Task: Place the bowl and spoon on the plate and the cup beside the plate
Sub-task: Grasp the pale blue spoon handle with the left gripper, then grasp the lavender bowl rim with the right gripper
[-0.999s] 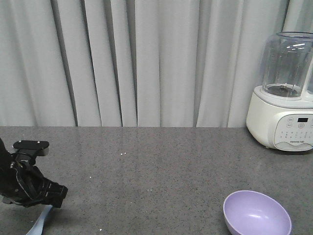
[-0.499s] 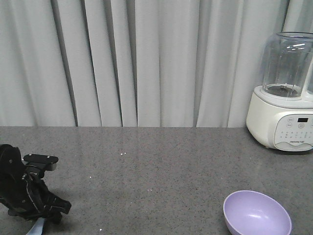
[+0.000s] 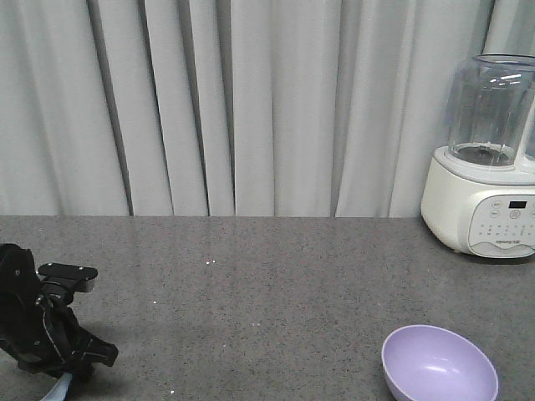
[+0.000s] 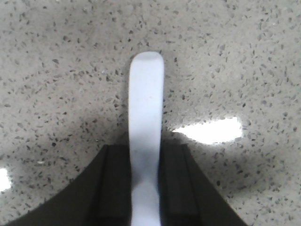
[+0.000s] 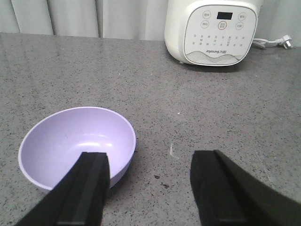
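The left wrist view shows the left gripper (image 4: 145, 149) pinching the spoon (image 4: 146, 99), whose rounded end projects forward from the jaws over the speckled tabletop (image 4: 244, 61). The front view shows only a sliver of the spoon beneath that gripper at near left. Only the right wrist view shows the right gripper (image 5: 150, 157), spread wide, with one finger overlapping the near rim of the upright bowl (image 5: 70, 136) at near right.
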Robot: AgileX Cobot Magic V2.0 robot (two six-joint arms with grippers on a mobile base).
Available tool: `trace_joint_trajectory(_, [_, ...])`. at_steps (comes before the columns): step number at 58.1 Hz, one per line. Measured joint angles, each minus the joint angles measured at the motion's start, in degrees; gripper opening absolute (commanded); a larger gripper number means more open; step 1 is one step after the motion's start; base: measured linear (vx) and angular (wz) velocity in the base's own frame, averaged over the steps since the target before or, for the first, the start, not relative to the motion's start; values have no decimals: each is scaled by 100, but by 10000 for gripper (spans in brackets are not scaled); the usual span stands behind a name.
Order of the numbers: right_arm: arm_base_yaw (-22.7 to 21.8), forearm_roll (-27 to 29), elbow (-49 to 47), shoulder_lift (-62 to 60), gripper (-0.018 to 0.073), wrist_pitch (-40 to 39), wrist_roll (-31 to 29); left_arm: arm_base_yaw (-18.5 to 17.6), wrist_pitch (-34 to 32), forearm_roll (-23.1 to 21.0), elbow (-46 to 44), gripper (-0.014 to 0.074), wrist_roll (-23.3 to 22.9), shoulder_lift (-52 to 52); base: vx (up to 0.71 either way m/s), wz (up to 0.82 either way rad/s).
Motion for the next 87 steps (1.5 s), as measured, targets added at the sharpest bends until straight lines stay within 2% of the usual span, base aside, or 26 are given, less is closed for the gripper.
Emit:
trace_joint_trajectory(8, [0, 108, -111, 0, 447, 355, 69, 0, 80, -11, 0, -6, 0, -47, 0, 0])
trace_joint_trajectory(20, [0, 305, -1465, 420, 447, 2132, 287, 0, 328, -48, 26, -6, -54, -482, 0, 0])
trace_joint_trajectory(29, [0, 223, -2708, 1432, 447, 3278, 238, 0, 232, -51, 26, -6, -215, -1171, 0, 0])
trace_joint_trajectory(36, [0, 358, -3467, 2440, 447, 3857, -162, 0, 116, -51, 26, -6, -246, -1691, 0, 0])
trace_joint_trajectory(50, [0, 835, -4429, 4095, 447, 3945, -826, 0, 113, -51, 26, -6, -259, -2445, 0, 0])
trace_joint_trajectory(64, [0, 1184, -4642, 5311, 447, 3937, -1291, 0, 145, -51, 26, -6, -264, -2788, 0, 0])
trace_joint_trajectory(80, [0, 1240, -4647, 5987, 444, 3888, -1338, 0, 379, -51, 26, -6, -264, -2801, 0, 0])
trace_joint_trajectory(87, [0, 1247, -4647, 6096, 409, 3852, -1338, 0, 409, -51, 26, -6, -264, -2801, 0, 0])
